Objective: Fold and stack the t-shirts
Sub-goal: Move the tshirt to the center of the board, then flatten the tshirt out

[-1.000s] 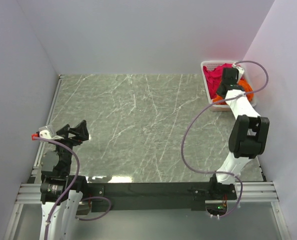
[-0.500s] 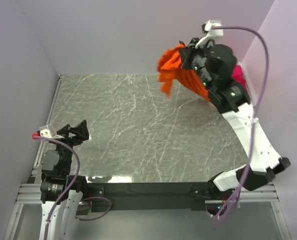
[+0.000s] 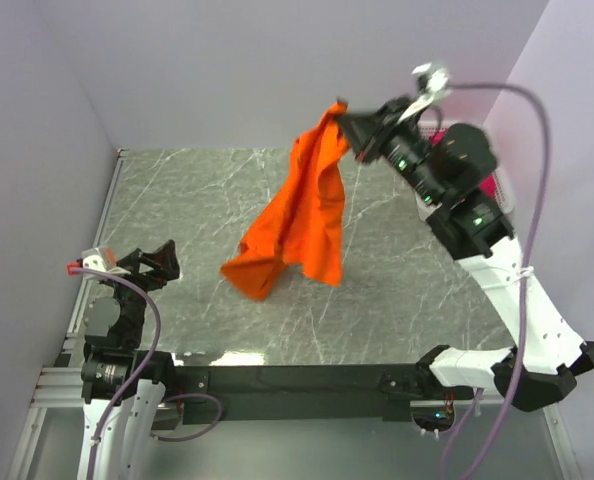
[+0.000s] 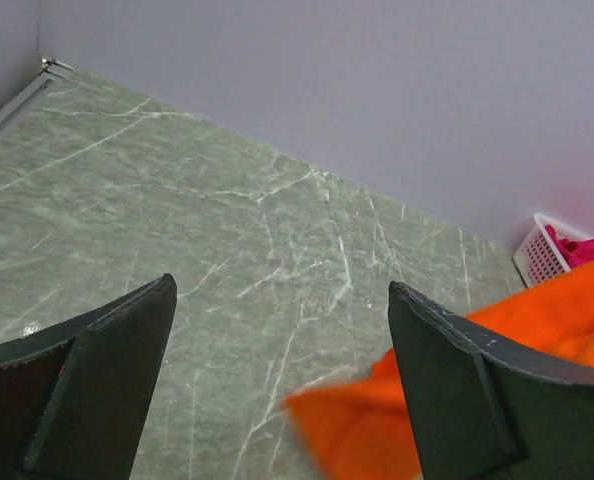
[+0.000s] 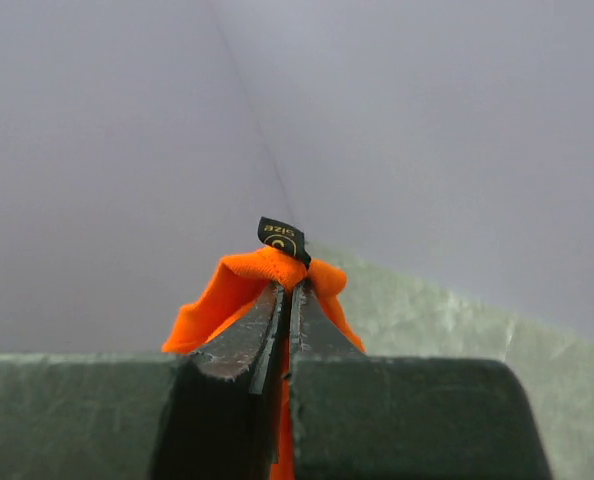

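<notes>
**A:** What is different from a second ago?

**B:** Then the right arm was reaching down into the white basket (image 4: 539, 252) in the far right corner. Now it is raised over the table (image 3: 207, 190), and the orange t-shirt (image 3: 299, 212) has come out with it.

**A:** How does the right gripper (image 3: 345, 126) hold it?

**B:** Its jaws are pressed together on a bunched fold by the collar — the black size tag (image 5: 280, 237) pokes up just past the tips.

**A:** And where does the shirt hang?

**B:** It drapes from the gripper down over the middle of the table, with its lower end trailing toward the near left. That end is blurred, so I cannot tell whether it touches the surface.

**A:** What about the left gripper (image 3: 149, 262)?

**B:** It is in the same place as before, at the near left. Its jaws are spread wide and hold nothing, and orange cloth is just entering its wrist view.

**A:** So what does that mean for the task?

**B:** I judge the first shirt is fetched but not yet folded or stacked, and it needs laying flat next. The magenta shirts (image 4: 582, 248) are in the basket.
</notes>
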Tool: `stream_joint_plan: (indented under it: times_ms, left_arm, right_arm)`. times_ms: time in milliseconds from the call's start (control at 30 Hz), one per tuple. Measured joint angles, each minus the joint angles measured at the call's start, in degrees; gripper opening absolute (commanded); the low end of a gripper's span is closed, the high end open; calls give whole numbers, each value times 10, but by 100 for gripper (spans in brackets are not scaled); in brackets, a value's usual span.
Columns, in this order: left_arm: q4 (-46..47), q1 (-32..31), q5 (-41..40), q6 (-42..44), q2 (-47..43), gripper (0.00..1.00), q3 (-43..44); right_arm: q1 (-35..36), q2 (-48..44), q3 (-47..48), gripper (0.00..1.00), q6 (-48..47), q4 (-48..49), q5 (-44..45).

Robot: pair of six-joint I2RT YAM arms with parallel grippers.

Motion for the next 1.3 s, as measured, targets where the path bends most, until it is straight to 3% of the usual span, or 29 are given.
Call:
stream_joint_plan:
  times_ms: [200,267,300,333,433,533,667,767,1033,1300]
  left_arm:
    - [1,-2,20,0,11,93,0]
    - [3,-4,32,0,18,94,0]
    - [4,-4,40,-2,25,95,0]
    - [6,-5,50,-3,33,95,0]
    - [6,-9,95,-10,85,95,2]
    - [4,-12,148,-26,172,94,9]
    - [2,-39,192,-54,273,92,15]
    - [3,-117,168,-76,331,92,20]
    - [16,-298,52,-120,509,91,80]
    - [45,-329,-40,-122,640,86,147]
  right_arm:
    - [-25,-73,-283,0,40,-8,101]
    - [-80,-83,-370,12,83,-44,129]
    - [-121,-90,-413,22,110,-66,137]
    - [-163,-96,-455,39,134,-89,148]
    - [-260,-128,-555,58,175,-145,177]
    - [-269,-186,-596,64,192,-184,183]
    - [-224,-241,-598,63,183,-169,179]
    - [-144,-231,-593,61,149,-151,169]
    - [30,-68,-563,59,72,-116,122]
    - [146,62,-500,61,5,-92,113]
